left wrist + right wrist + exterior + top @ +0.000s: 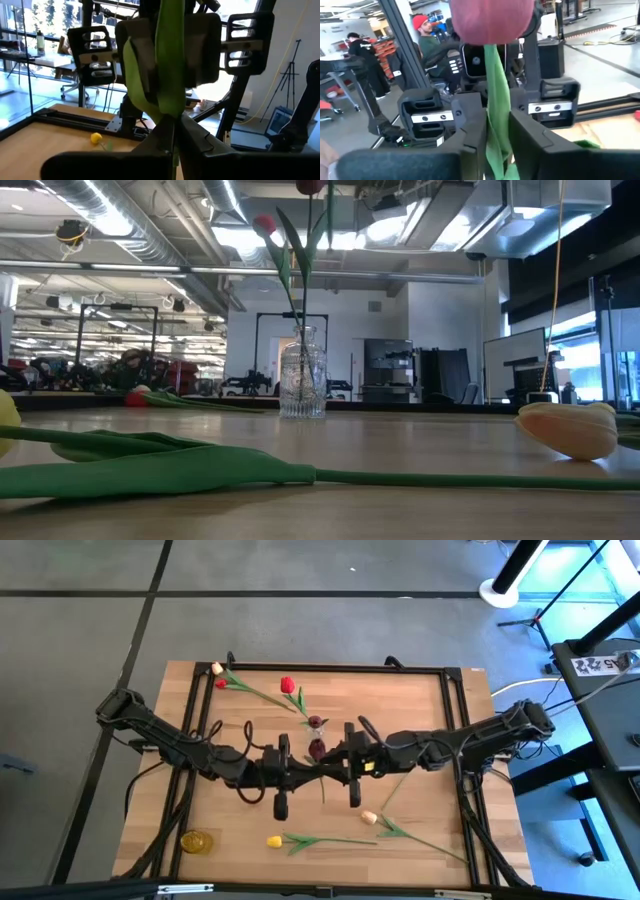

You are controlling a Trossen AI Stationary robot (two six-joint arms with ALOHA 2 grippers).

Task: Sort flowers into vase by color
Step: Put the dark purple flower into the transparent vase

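Both grippers meet above the table's middle at one dark maroon tulip (317,748), my left shut on it and my right still closing. My left gripper (308,768) comes from the left and my right gripper (335,765) from the right. The left wrist view shows my left gripper (175,127) closed around a green stem and leaf. The right wrist view shows my right gripper (495,125) below the tulip's head (492,20). Just beyond them stands a clear glass vase (303,385). A red tulip (265,225) and a maroon one (312,186) stick into it by their stems. My left gripper pinches the tulip's green stem (172,112) between its two fingers, just under a leaf. It comes level from the table's left, fingers across the stem. The tulip stands upright and is lifted clear. My right gripper is still closing on the same stem (496,107) with its two fingers, below the head. It comes level from the table's right, fingers across the stem. The head stands above the fingers.
A cream-headed tulip (217,668) and a red one (221,683) lie at the far left. A yellow tulip (275,840) and a cream tulip (369,818) lie near the near edge. A yellow round object (197,841) sits at the near left. People stand beyond the table.
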